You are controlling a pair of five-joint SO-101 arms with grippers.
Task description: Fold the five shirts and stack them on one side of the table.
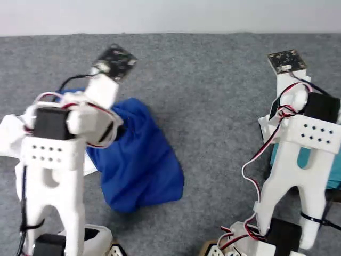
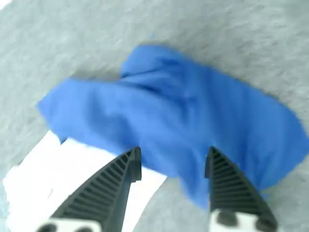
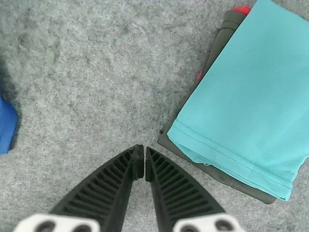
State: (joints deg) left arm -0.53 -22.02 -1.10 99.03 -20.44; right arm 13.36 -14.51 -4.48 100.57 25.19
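**At the right edge, a stack of three — two shirts left to do**

At the table's (image 1: pixel 213 80) right side, under the right arm, lies the stack. A teal shirt (image 3: pixel 246 106) sits on top, folded flat with a clean hem. A dark shirt (image 3: pixel 217 171) lies beneath it, and a sliver of red shirt (image 3: pixel 243 8) shows at the far corner. By my count that is three of the five folded and placed.

The right gripper (image 3: pixel 145 150) is pressed closed with nothing between its jaws. It hangs over bare grey felt just beside the stack.

Left of centre lies the blue shirt (image 1: pixel 141 160), rumpled and lumpy with uneven edges. It may be partly doubled over, but it does not read as a finished fold. One edge overlaps the white shirt (image 2: pixel 58 179), which lies at the table's left side, mostly under the left arm. How it is folded I cannot tell.

The left gripper (image 2: pixel 174 154) is spread wide and empty, poised above the near edge of the blue shirt, where blue meets white.

Judged remaining:
- Fold the blue shirt properly and carry it to the stack.
- Do the same with the white shirt.

The task looks a little past halfway.
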